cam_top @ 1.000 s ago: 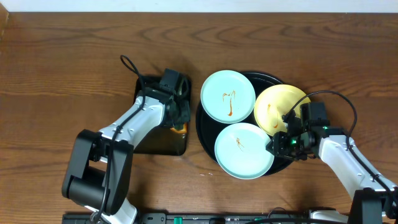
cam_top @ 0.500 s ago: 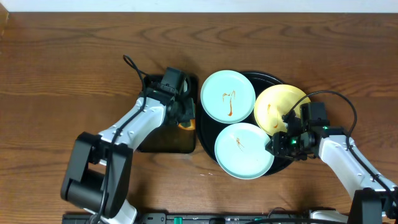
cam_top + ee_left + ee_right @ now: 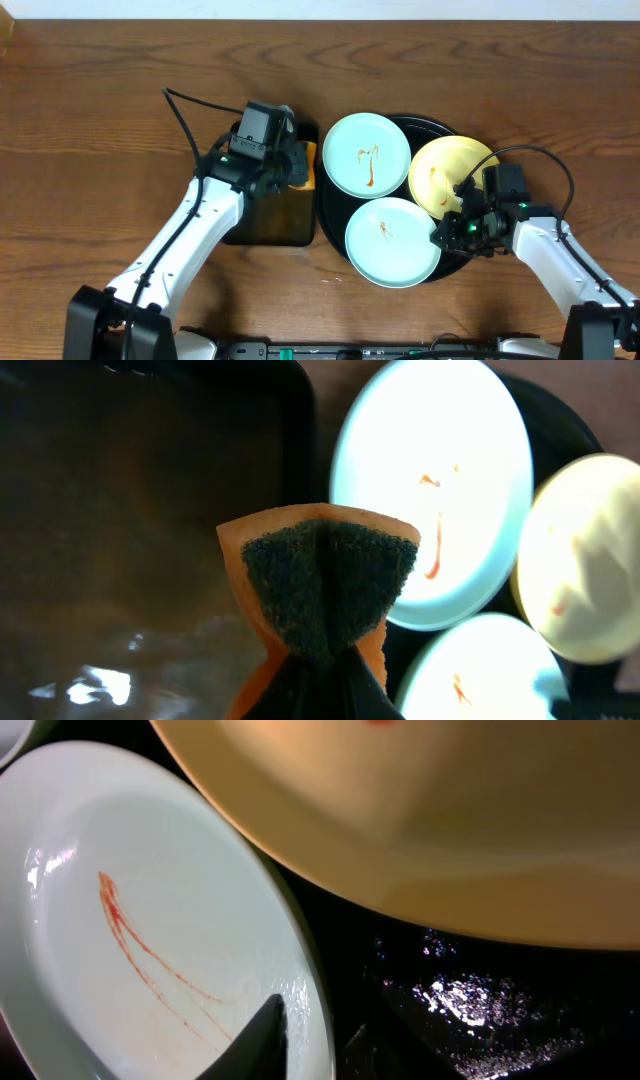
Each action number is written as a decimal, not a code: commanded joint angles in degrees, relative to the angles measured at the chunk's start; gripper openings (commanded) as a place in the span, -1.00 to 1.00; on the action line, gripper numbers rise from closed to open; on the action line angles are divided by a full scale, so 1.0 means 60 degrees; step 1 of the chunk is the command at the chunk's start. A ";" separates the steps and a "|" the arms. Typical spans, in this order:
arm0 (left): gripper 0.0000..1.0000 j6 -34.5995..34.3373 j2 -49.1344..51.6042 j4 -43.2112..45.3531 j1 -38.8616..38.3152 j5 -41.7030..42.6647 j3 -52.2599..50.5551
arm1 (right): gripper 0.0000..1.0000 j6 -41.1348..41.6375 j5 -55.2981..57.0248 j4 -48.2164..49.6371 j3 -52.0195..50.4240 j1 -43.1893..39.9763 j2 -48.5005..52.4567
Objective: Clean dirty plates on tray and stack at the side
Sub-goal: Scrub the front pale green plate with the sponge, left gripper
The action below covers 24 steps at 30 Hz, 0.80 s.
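From above, the round tray (image 3: 428, 123) sits on the table (image 3: 100, 90). All three plates lie on it. The top plate (image 3: 366, 154) and the front plate (image 3: 392, 242) are mint, and the yellow plate (image 3: 450, 175) is on the right. Each one has a thin orange-brown smear. The left gripper (image 3: 297, 170) hangs over the small tray (image 3: 262, 218), just beside the round one. It holds a sponge (image 3: 304, 178). The right gripper (image 3: 448, 233) is at the right edge of the front plate.

In the left wrist view, the jaws are clenched on the sponge. It is orange with a dark green rough side. It is in the air, not touching any plate.

In the right wrist view, one finger (image 3: 262, 1032) lies on the rim of the front plate and the other is just outside it. The jaws are still closing on that rim.

I think the job has hardly begun. No plate is wiped and none is stacked at the side. All three need cleaning and moving.

I can read no words or labels anywhere.
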 commanded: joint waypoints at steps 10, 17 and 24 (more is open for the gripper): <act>-0.85 -0.0408 0.0106 -0.0044 -0.2521 0.0455 -0.0004 | -0.97 0.0058 -0.0073 0.0044 -0.0135 0.0080 0.0368; -0.85 -0.1319 0.0699 0.0911 -0.4167 0.0459 -0.0004 | -0.97 0.0062 -0.0076 0.0040 -0.0135 0.0080 0.0368; -0.85 -0.2524 0.2007 0.2291 -0.5348 0.0455 -0.0004 | -0.97 0.0058 -0.0080 0.0033 -0.0135 0.0080 0.0368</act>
